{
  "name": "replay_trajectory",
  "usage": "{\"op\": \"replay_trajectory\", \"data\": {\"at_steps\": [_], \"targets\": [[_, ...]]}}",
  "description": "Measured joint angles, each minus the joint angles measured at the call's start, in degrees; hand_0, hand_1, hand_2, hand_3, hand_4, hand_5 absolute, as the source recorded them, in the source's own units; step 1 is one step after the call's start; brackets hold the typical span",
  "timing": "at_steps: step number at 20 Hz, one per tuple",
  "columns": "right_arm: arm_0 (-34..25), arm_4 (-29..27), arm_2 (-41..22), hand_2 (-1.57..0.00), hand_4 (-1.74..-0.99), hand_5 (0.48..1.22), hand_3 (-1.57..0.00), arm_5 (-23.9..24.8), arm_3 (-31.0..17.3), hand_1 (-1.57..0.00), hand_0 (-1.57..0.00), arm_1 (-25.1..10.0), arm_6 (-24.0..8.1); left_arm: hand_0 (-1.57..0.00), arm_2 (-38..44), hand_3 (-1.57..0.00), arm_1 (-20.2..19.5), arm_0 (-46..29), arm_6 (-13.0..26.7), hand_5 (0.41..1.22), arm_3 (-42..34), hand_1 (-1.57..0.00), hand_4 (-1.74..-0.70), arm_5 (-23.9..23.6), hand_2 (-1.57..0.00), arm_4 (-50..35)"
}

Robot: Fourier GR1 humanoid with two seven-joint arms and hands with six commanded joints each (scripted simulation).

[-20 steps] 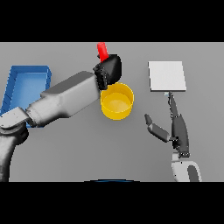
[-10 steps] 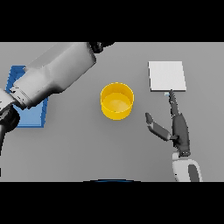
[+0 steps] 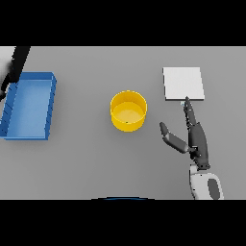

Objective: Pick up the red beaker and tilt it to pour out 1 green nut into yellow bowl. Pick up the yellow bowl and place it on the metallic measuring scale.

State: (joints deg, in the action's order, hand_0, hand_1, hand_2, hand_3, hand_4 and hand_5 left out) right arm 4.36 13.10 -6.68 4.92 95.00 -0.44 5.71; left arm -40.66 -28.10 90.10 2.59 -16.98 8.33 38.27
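The left arm (image 3: 14, 67) is cut off by the view's left edge; only a dark strip of it shows above the blue tray (image 3: 29, 105), and the left hand lies out of view. Whether a nut lies inside the yellow bowl (image 3: 128, 111) cannot be told. The red beaker shows nowhere in the view.

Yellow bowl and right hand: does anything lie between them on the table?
No. In the head view the stretch of grey table between the yellow bowl and the right hand is bare.
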Motion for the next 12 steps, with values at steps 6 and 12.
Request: {"op": "replay_trajectory", "data": {"at_steps": [6,12], "targets": [[-0.4,0.3,0.6,0.00,-1.217,0.595,0.00,-0.5,-0.9,0.00,0.00,-1.9,2.5,-1.57,10.6,-1.41,-7.6,-10.5,2.9,1.221,-1.7,-1.57,-1.74,-8.0,-1.57,-16.2],[-0.8,1.5,-0.1,0.00,-1.212,0.641,0.00,-0.9,-1.4,0.00,0.00,-2.8,2.0,-1.57,16.9,-1.46,-12.6,-27.9,13.3,1.221,-15.5,-1.57,-1.74,-18.7,-1.57,-29.8]]}}
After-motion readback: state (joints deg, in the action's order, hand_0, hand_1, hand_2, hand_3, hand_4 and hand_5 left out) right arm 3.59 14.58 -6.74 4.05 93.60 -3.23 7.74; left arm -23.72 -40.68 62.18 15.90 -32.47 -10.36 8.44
